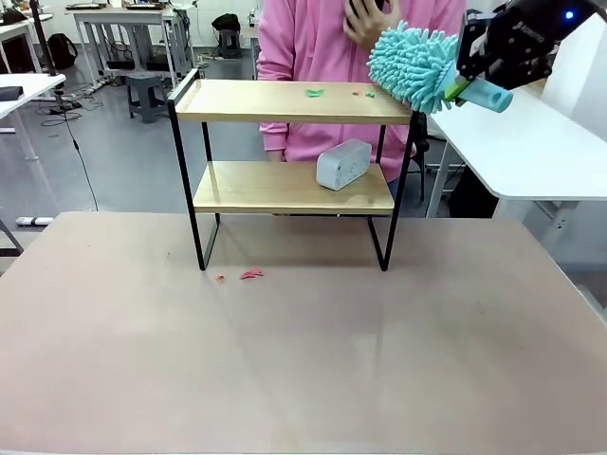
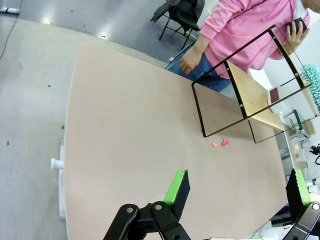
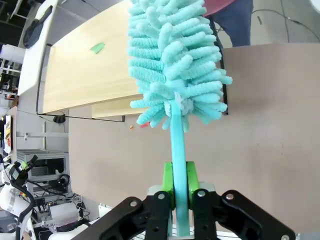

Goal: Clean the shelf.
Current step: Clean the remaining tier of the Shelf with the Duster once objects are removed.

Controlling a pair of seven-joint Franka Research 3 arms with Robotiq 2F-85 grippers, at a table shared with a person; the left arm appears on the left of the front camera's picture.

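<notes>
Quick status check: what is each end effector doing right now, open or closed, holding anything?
Left end effector: open, holding nothing.
Right end effector: closed on the handle of the turquoise duster.

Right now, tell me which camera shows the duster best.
The right wrist view: the duster shows head and handle, clamped in the right gripper. The front view shows its head by the shelf top; the left wrist view catches a sliver at the edge.
</notes>
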